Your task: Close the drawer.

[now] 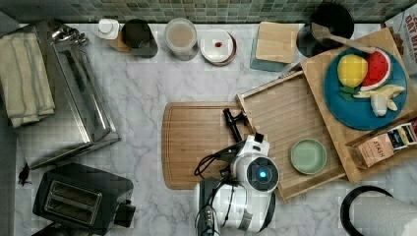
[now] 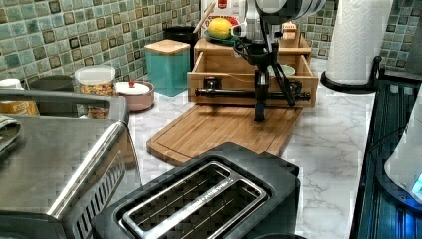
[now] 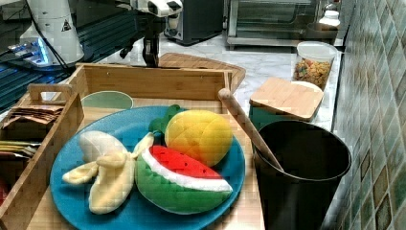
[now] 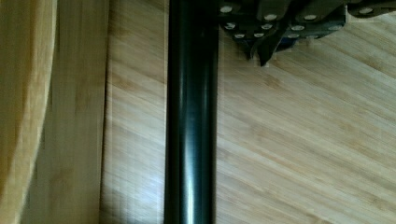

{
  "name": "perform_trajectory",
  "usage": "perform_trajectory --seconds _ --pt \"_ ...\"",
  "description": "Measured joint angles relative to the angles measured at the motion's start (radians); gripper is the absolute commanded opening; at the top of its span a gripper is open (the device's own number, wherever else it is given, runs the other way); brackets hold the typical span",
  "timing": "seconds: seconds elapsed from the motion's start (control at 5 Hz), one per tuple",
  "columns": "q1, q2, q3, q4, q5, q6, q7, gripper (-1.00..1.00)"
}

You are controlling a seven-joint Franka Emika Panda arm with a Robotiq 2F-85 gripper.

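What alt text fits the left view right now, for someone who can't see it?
The wooden drawer stands pulled open, with the arm's pincer lowered in front of its black handle bar, above a cutting board. A black toaster fills the foreground.

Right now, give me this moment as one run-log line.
drawer: open, green bowl inside | gripper: down beside black handle bar, over cutting board | grasp: none seen | next: push front inward

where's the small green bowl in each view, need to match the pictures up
Top view: the small round pale-green bowl sits on the floor of the open light-wood drawer, lower right of centre.
Left view: just its rim peeks over the drawer front, behind the arm.
Right view: left of centre, inside the drawer.
Wrist view: not in it.
Shared landmark: the blue plate of toy fruit.
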Motion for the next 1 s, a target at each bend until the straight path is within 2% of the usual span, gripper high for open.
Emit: perform_trajectory --seconds 0.4,0.8,1.0 --pt "-0.004 0.027 -0.031 0.068 0.000 -0.044 -0.025 -1.00" --pt "-0.030 0.045 -0.034 0.127 0.004 -0.068 -0.183 -1.00" --pt "-0.037 0.050 -0.034 0.156 0.076 -0.062 -0.184 -1.00"
